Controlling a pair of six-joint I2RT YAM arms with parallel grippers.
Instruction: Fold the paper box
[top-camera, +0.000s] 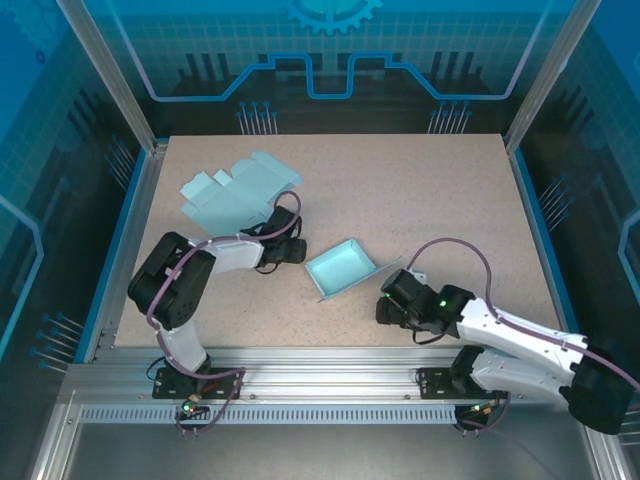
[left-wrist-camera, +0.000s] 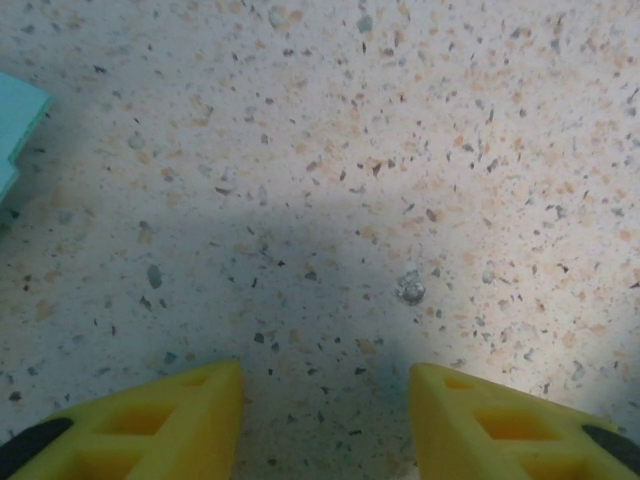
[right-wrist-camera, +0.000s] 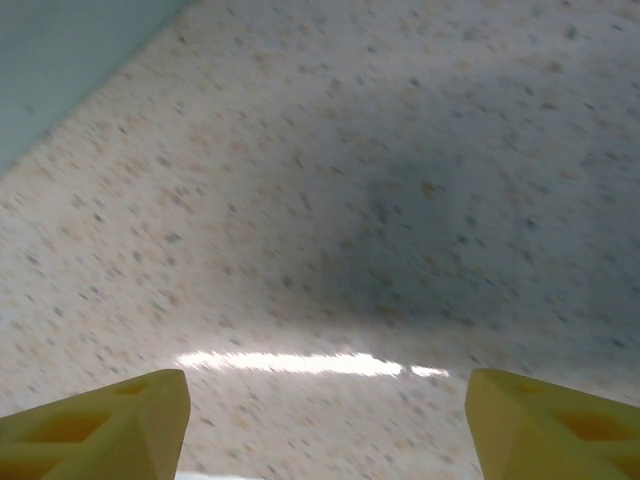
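While left claw (left-wrist-camera: 325, 415) and right claw (right-wrist-camera: 327, 420) gape empty, best approach the paper box (top-camera: 342, 268) from both sides, evenly.

Speckled beige tabletop (top-camera: 420, 200) edged by a blue rim (top-camera: 127, 230), aluminium rails (top-camera: 330, 385) lay along its near side, translucent blue panels (top-camera: 330, 50) printed with gear and circuit lines stood behind, silver posts (top-camera: 105, 70) rose at the corners, a glare streak (right-wrist-camera: 300, 362) shone on the surface.
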